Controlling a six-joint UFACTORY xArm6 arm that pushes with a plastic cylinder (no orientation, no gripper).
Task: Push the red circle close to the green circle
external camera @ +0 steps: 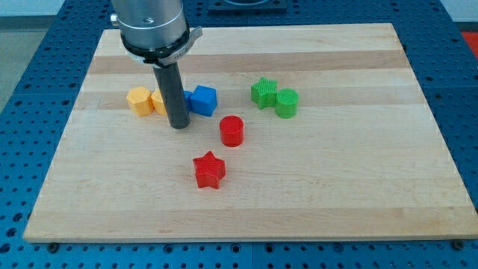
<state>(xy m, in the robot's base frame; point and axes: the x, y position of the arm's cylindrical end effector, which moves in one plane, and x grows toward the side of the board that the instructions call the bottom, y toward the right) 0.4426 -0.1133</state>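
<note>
The red circle (231, 131) lies near the middle of the wooden board. The green circle (287, 102) lies up and to its right, touching a green star (264, 92) on its left. My tip (179, 125) rests on the board to the left of the red circle, with a gap between them. The rod stands just in front of the yellow and blue blocks.
A red star (209, 169) lies below the red circle. A blue cube (202, 100) sits right of the rod. An orange hexagon (138, 99) and a yellow block (159, 101), partly hidden by the rod, sit to its left. The board's edge (239, 237) borders blue pegboard.
</note>
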